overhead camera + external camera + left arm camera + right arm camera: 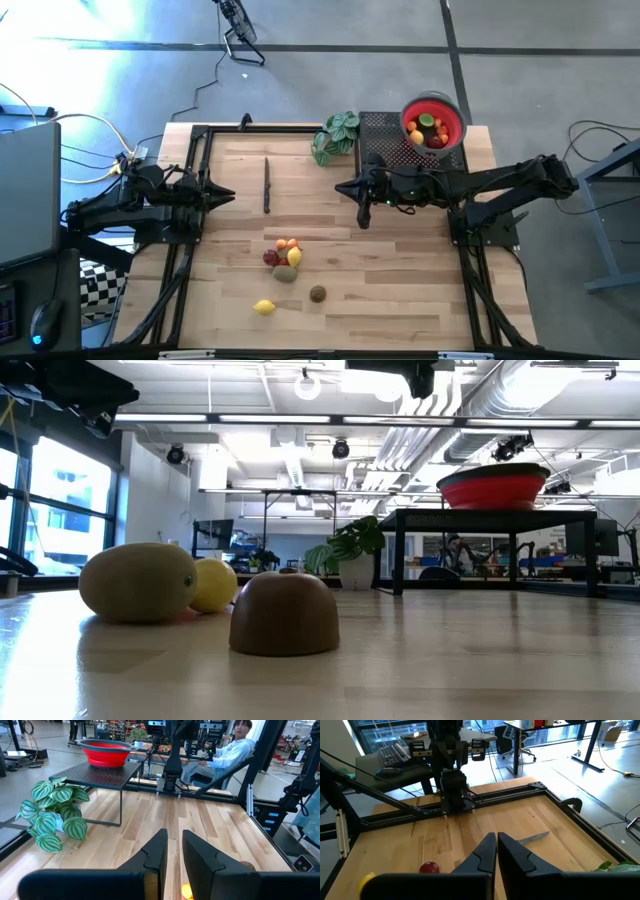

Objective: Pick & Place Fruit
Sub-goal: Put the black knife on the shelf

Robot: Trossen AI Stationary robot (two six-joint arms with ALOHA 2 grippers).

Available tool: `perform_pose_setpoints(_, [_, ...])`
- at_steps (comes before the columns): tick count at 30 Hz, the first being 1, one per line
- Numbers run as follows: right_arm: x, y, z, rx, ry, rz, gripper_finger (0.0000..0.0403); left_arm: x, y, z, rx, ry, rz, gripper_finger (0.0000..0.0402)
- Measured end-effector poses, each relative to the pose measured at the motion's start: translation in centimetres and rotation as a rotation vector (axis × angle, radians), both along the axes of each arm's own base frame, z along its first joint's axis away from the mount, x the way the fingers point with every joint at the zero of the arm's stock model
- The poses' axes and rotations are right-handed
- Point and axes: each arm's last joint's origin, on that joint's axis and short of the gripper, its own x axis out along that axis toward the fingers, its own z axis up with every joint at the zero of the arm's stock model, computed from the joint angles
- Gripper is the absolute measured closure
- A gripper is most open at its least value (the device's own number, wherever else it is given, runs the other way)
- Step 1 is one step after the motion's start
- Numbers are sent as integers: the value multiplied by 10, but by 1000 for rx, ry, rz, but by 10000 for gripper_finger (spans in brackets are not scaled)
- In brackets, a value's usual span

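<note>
The right pincer (341, 187) hangs closed and empty over the middle of the pale wooden surface (400, 280); the left pincer (228, 195), narrowly parted and empty, faces it. The loose fruit (286, 255) lies nearer the front edge than both. Behind the right pincer, more fruit fills a red bowl (434, 122) on a black stand (385, 135), with grey floor (330, 65) beyond.

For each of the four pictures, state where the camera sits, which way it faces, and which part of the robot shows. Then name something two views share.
High: above the table, looking down; both arms, fruit, bowl.
Low: at tabletop height, looking across at nearby fruit; the left pincer shows at top left.
Left wrist: on the left arm, facing the right arm; own fingers low in the picture.
Right wrist: on the right arm, facing the left arm; own fingers low in the picture.
Shared: the plant and bowl in high, low and left wrist.
</note>
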Motion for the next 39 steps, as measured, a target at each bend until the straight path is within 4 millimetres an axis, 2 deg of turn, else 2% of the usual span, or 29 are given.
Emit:
perform_pose_setpoints(11, [0,0,0,-7,1,1,394,0,0,1,1,-11,-3,348])
perform_pose_setpoints(23, [0,0,0,-7,2,1,394,1,-2,15,-37,-152,-75,348])
perform_pose_setpoints(27, [0,0,0,-7,2,2,394,9,-1,12,-91,-95,-73,355])
perform_pose_setpoints(31, [0,0,0,-7,2,2,394,23,1,8,-110,-14,-54,385])
perform_pose_setpoints(33, [0,0,0,-7,2,2,394,29,3,6,-137,21,-6,397])
perform_pose_setpoints(39, [0,0,0,-7,2,2,394,40,9,0,-276,67,157,398])
